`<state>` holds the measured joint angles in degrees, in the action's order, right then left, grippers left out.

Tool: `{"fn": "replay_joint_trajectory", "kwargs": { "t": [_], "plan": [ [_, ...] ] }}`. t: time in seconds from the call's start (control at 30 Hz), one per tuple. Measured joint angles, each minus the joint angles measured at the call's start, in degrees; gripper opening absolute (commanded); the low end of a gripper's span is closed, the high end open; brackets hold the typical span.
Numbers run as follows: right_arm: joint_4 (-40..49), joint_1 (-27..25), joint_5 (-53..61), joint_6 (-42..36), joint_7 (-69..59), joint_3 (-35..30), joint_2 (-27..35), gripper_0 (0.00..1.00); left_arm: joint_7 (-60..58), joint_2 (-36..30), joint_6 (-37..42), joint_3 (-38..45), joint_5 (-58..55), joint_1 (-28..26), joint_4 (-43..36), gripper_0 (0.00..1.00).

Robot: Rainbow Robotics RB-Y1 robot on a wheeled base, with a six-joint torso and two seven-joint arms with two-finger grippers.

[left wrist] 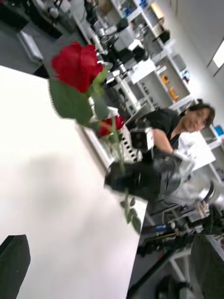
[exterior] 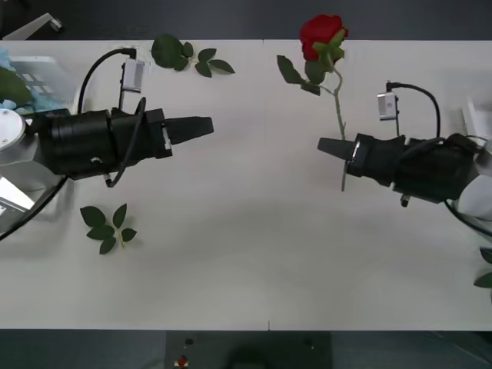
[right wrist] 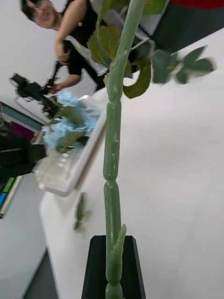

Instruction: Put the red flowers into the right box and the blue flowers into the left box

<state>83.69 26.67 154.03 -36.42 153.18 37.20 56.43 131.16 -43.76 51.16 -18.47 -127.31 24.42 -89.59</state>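
One of the red flowers point(exterior: 321, 34) is lifted off the table at the back right, its bloom up and its thin stem point(right wrist: 112, 154) running down into my right gripper point(exterior: 342, 150), which is shut on the stem. My left gripper point(exterior: 201, 127) hovers open over the table's left middle, pointing at the rose point(left wrist: 77, 65). In the left wrist view a second red bloom point(left wrist: 112, 125) lies beyond it by the right box point(left wrist: 100, 147). The right box's edge point(exterior: 470, 115) shows at the far right. The blue flowers point(right wrist: 70, 121) lie in the left box point(right wrist: 63, 175), at the far left point(exterior: 34, 77).
Loose green leaf sprigs lie at the back left point(exterior: 178, 54), beside it point(exterior: 209, 64), at the front left point(exterior: 108, 227) and at the right edge point(exterior: 484, 278). The table's middle is bare white. People are in the room beyond the table's left and right ends.
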Motion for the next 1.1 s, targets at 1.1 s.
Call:
{"fn": "replay_joint_trajectory", "kwargs": {
  "t": [1.1],
  "plan": [
    [-31.7, -1.6, -26.8, 18.0, 0.0, 0.0, 23.9, 0.0, 11.0, -25.2, 12.8, 2.5, -8.3, 3.5, 3.6, 1.0]
  ]
}}
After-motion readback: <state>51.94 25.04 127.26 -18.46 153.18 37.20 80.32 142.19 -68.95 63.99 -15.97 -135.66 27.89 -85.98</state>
